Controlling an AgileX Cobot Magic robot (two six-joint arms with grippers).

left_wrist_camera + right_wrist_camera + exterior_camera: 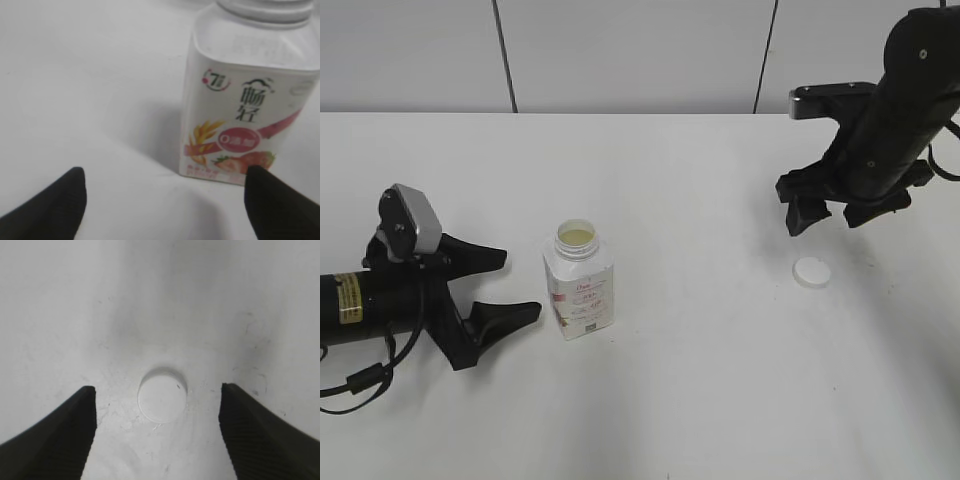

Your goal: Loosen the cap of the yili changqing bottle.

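The yili changqing bottle [580, 285] stands upright on the white table, its neck open with pale liquid showing inside. It fills the upper right of the left wrist view [245, 110], with pink-red fruit graphics. The white cap [811, 272] lies flat on the table, off the bottle, far to its right. It also shows in the right wrist view [162, 396]. My left gripper [510, 285] is open and empty, just left of the bottle, jaws pointing at it [162, 185]. My right gripper [832, 212] is open and empty, raised above the cap [157, 410].
The white table [700, 400] carries only the bottle and the cap. A light panelled wall [620, 50] rises behind its far edge.
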